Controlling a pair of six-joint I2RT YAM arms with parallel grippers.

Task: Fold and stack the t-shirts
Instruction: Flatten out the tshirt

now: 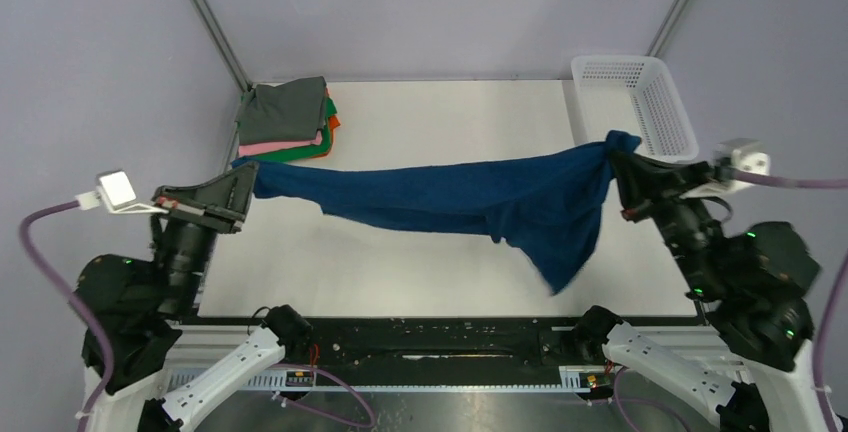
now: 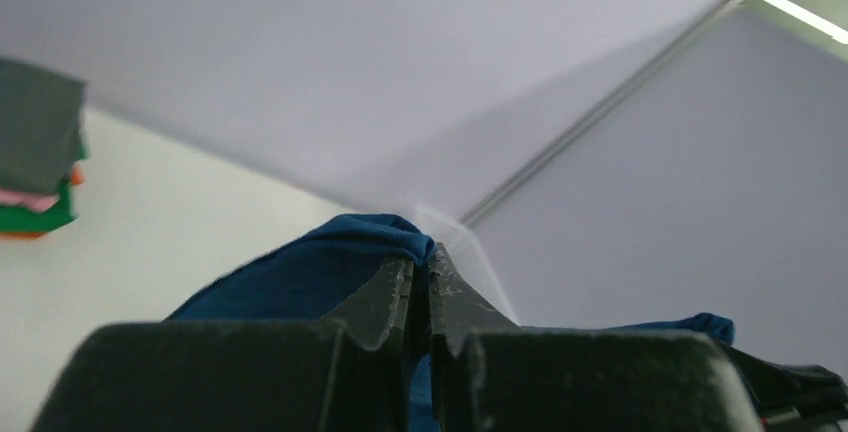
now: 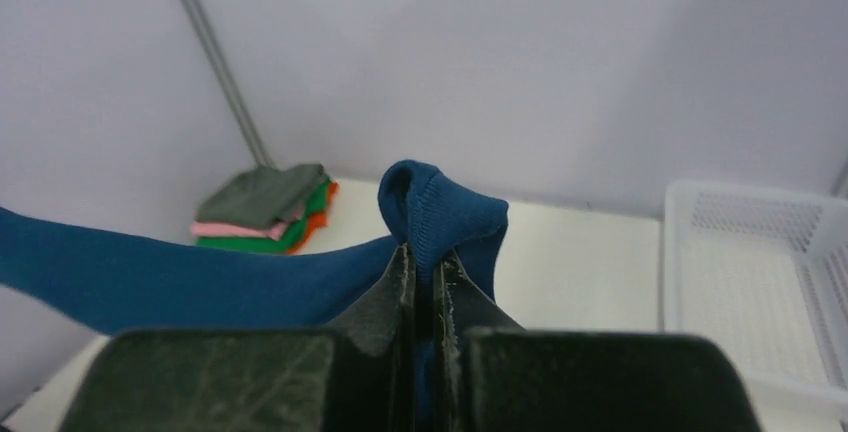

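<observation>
A dark blue soft cotton t-shirt [image 1: 440, 197] hangs in the air as a long band across the middle of the white table [image 1: 450, 112], running left to right. A loose flap droops toward the near right. The left gripper [image 1: 247, 184] pinches its left end, jaws closed narrow on the cloth. The right gripper [image 3: 425, 257] pinches the right end the same way, with a small loop of blue hem poking up above the tips.

The step in hand looks like spreading the shirt before laying it flat to fold. To do it well, both arms should probably lower together, level and evenly taut, so the drooping flap lands first and draws out smooth. Each grip holds little fabric, so a hard pull apart could slip it.

A stack of folded t-shirts [image 1: 288, 120], grey over pink, green and orange, sits at the far left corner. A white plastic mesh basket [image 1: 635, 102] stands at the far right, near the right gripper.

Only the overhead view shows the full span and sag. The wrist views show cloth caught between the closed fingers. The left wrist view is mostly pale grey wall [image 2: 300, 72].
</observation>
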